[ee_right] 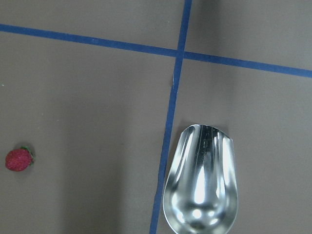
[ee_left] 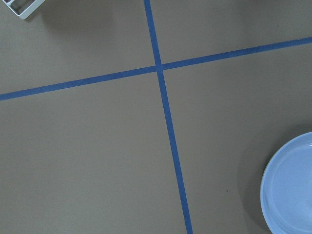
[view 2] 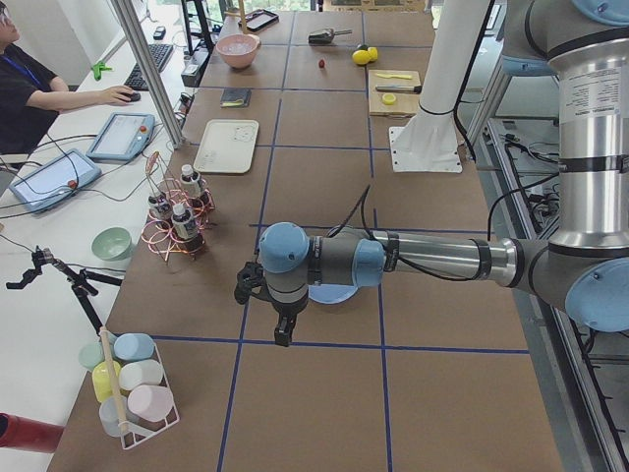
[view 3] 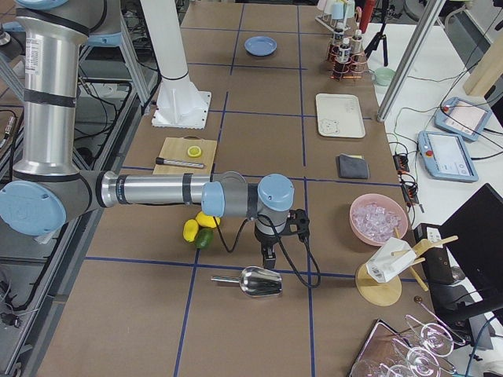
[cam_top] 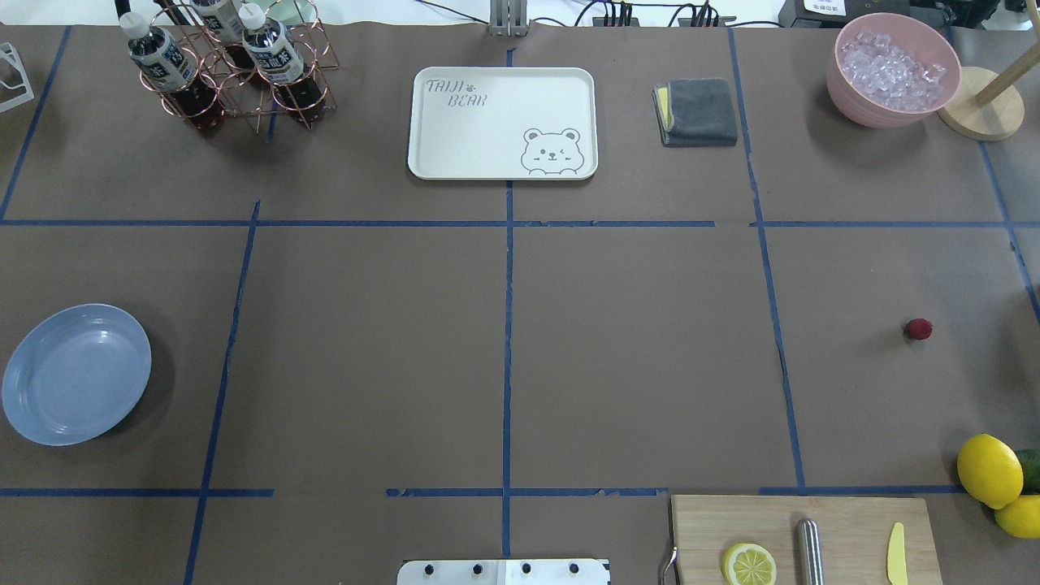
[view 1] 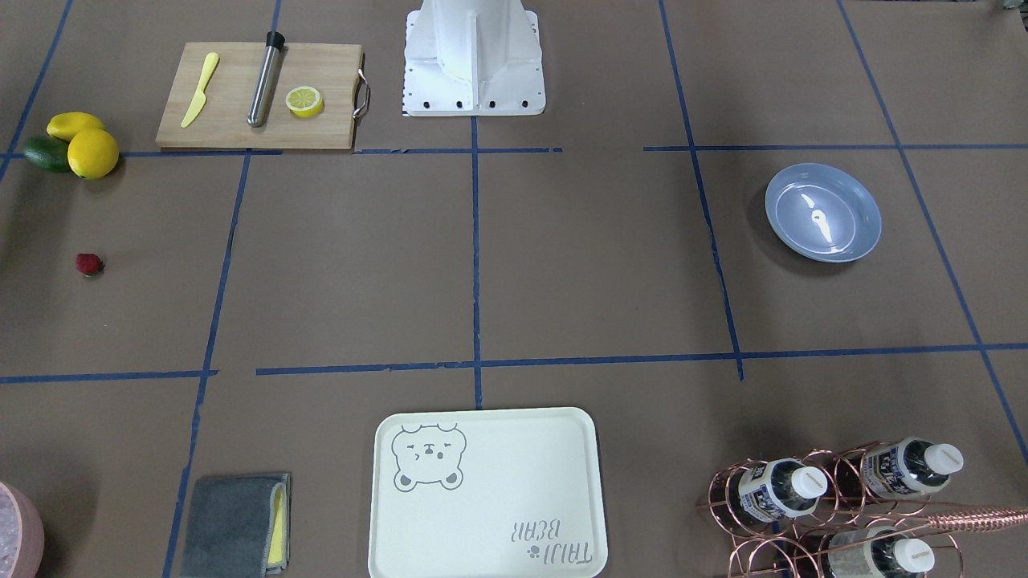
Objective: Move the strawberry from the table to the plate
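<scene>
The strawberry (view 1: 89, 264) (cam_top: 919, 328) is a tiny dark-red berry lying alone on the brown table (cam_top: 634, 341), far on my right side. It also shows at the left edge of the right wrist view as the strawberry (ee_right: 18, 159). The light-blue plate (view 1: 822, 212) (cam_top: 75, 373) (ee_left: 292, 187) sits empty at the far left side. My left gripper (view 2: 282, 334) hangs near the plate, and my right gripper (view 3: 269, 259) hangs above a metal scoop, a little way from the berry. Both show only in the side views, so I cannot tell whether they are open or shut.
Lemons (cam_top: 989, 470) and a cutting board (cam_top: 804, 536) with a lemon half, knife and steel tube lie near the right front. A metal scoop (ee_right: 201, 180) lies below the right wrist. At the far side stand the bear tray (cam_top: 502, 122), bottle rack (cam_top: 227, 69), grey cloth (cam_top: 697, 112) and ice bowl (cam_top: 894, 69).
</scene>
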Controlling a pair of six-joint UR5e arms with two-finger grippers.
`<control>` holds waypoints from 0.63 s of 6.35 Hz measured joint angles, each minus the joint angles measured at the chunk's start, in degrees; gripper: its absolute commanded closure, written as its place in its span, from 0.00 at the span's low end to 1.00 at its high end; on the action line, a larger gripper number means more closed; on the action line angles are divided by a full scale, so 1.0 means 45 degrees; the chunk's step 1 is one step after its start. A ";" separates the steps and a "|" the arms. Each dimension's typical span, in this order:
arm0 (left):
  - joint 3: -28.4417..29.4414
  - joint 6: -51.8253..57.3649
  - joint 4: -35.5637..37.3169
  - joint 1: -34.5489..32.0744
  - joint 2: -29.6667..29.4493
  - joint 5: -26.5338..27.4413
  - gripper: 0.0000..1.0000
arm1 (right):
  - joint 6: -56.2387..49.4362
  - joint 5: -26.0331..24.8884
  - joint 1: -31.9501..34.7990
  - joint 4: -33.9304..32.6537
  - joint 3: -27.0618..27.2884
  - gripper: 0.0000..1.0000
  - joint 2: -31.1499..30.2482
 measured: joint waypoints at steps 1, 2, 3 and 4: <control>-0.0248 -0.0003 -0.0072 -0.0004 -0.0027 0.0053 0.00 | -0.0048 -0.0001 0.0000 0.0136 0.0046 0.00 0.0071; -0.0407 -0.0018 -0.0402 0.0021 -0.0068 0.0109 0.00 | -0.0072 0.0011 0.0000 0.0714 0.0065 0.00 0.0102; -0.0423 -0.0036 -0.1021 0.0065 -0.0101 0.0135 0.00 | 0.0132 0.0018 0.0000 0.1619 0.0078 0.00 0.0130; -0.0417 -0.0040 -0.1936 0.0088 -0.0110 0.0090 0.00 | 0.0625 0.0025 -0.0004 0.2451 0.0146 0.00 0.0258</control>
